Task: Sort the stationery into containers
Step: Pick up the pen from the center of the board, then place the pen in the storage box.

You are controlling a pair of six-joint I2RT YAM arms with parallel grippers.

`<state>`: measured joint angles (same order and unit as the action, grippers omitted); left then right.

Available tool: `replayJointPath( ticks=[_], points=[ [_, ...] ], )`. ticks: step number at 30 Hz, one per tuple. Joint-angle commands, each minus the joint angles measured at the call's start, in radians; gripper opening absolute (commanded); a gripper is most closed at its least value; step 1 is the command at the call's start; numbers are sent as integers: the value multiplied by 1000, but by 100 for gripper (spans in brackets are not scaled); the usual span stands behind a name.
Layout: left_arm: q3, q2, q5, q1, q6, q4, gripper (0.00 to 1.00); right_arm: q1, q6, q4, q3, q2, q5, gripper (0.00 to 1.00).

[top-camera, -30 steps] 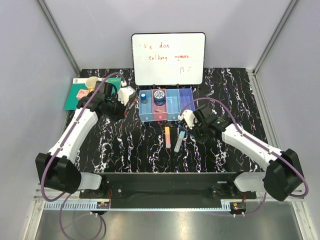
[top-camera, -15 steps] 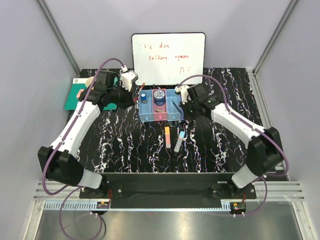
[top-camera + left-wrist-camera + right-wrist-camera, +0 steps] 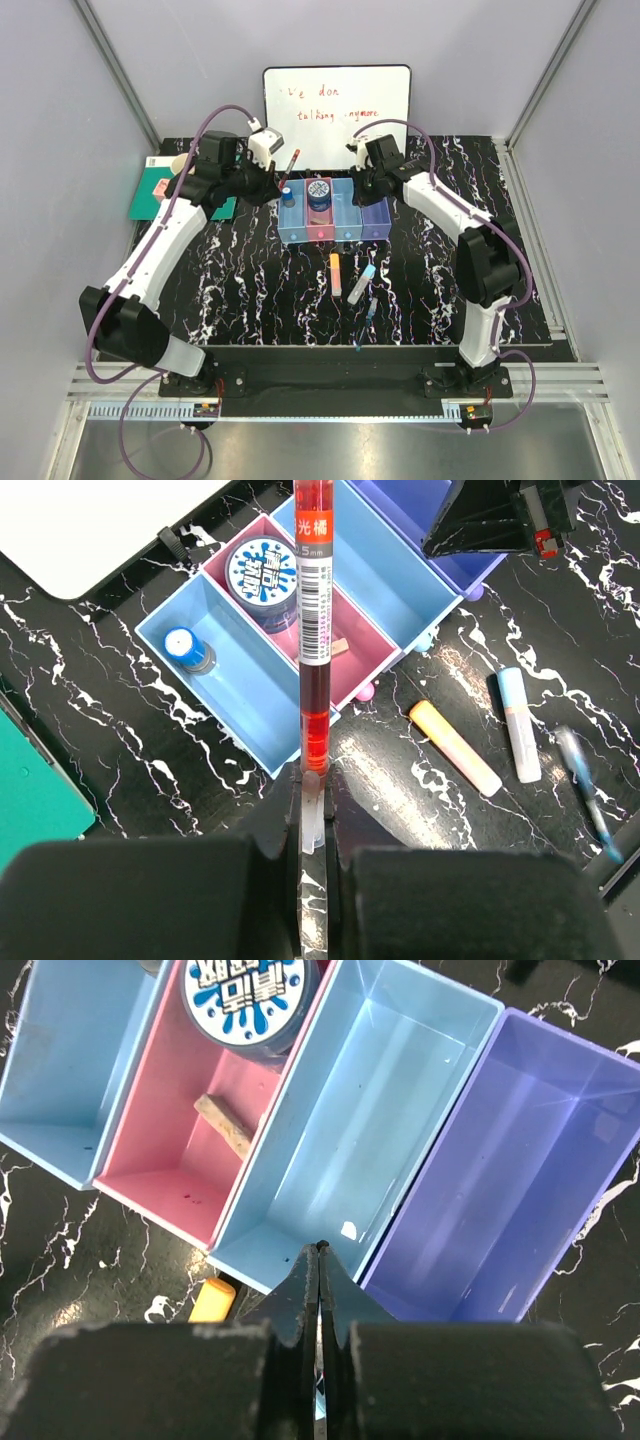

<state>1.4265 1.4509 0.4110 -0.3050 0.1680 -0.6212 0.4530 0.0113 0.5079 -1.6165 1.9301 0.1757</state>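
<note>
Black marbled surface [image 3: 220, 270], whiteboard [image 3: 337, 103] at the back; the four joined bins [image 3: 296, 236] stand in front of it. The left hand [image 3: 312, 825] pinches the red pen [image 3: 311, 630] by one end; in the wrist view its long axis runs to 12 o'clock, crossing the pink bin. From above, the bins lie just beside that hand at 4 o'clock; I judge the drop needs the pen lined up with a bin's length. The right hand [image 3: 319, 1260], pressed together with nothing seen in it, hangs over the third bin's near wall. Orange marker [image 3: 335, 272], blue marker [image 3: 358, 284] and a blurred blue pen [image 3: 367, 318] lie at 6 o'clock of the bins.
</note>
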Motion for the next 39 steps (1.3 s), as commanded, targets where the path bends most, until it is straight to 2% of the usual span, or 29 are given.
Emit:
replayJointPath(
  ticks=[1, 5, 9, 10, 20, 28, 39],
  points=[
    [23, -12, -14, -26, 19, 55, 0, -13, 0, -12, -2, -25, 18, 0],
    [15, -20, -44, -62, 65, 51, 0, -17, -5, -11, 55, -91, 13, 0],
    [20, -1, -48, -92, 65, 51, 0, -25, -62, -12, 108, -149, -31, 27],
    [22, 5, -51, -97, 58, 51, 0, -31, -66, -12, 119, -179, -36, 38],
    [135, 256, -69, -181, -113, 93, 0, -114, -106, 13, 285, -413, -194, 74],
    [328, 466, -67, -239, -229, 150, 0, -146, -116, 69, 352, -525, -191, 74],
    [425, 661, -135, -244, -285, 179, 0, -148, -111, 75, 389, -579, -186, 74]
  ],
)
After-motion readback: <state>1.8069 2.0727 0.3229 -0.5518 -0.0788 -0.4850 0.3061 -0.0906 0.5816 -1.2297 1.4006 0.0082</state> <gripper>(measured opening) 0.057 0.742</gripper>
